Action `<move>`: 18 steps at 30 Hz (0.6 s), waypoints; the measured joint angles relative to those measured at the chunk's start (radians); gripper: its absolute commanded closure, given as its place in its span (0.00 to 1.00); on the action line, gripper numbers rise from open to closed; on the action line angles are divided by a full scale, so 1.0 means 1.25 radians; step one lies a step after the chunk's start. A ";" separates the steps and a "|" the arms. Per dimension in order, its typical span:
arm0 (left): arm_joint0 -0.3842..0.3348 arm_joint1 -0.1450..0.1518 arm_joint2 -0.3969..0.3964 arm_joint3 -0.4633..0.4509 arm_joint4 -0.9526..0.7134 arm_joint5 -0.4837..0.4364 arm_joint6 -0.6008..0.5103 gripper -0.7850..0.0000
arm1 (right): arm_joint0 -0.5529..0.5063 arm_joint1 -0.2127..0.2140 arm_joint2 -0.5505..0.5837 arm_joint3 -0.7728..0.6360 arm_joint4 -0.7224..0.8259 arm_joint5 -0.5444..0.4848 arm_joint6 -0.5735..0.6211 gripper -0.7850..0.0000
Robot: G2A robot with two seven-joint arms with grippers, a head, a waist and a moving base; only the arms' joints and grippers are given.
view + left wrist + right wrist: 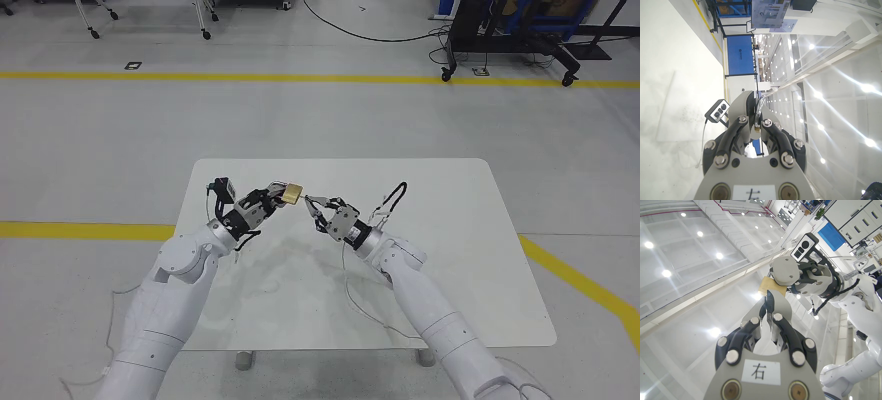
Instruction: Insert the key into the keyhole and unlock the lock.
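Observation:
A brass padlock [291,192] is held above the white table [450,290], with my left gripper [272,193] shut on it. In the left wrist view the fingers [743,106] clamp its silver shackle [759,108]. My right gripper [314,204] faces it from the other side, shut on a thin light key [766,310] whose tip points at the padlock's brass body [769,286]. The key's tip can't be made out at the fingertips [780,303], so whether it touches the padlock cannot be told. The left gripper [786,274] holds the padlock's far end.
Both grippers meet above the table's middle, toward its far edge [340,161]. A black cable [392,200] loops off the right wrist. Yellow floor lines [300,78] and wheeled racks [510,40] lie beyond the table.

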 measured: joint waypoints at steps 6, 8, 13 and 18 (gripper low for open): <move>-0.004 0.000 0.014 -0.005 0.059 0.025 0.037 1.00 | -0.027 0.014 0.059 -0.037 -0.024 -0.065 -0.031 0.00; -0.005 0.000 0.021 -0.008 0.084 0.029 0.048 1.00 | -0.047 0.021 0.093 -0.059 -0.022 -0.083 -0.037 0.00; -0.013 -0.001 0.064 -0.020 0.208 0.048 0.077 1.00 | -0.123 0.041 0.191 -0.158 -0.038 -0.139 -0.073 0.00; -0.022 -0.003 0.129 -0.029 0.386 0.071 0.108 1.00 | -0.193 0.052 0.243 -0.264 -0.075 -0.176 -0.110 0.00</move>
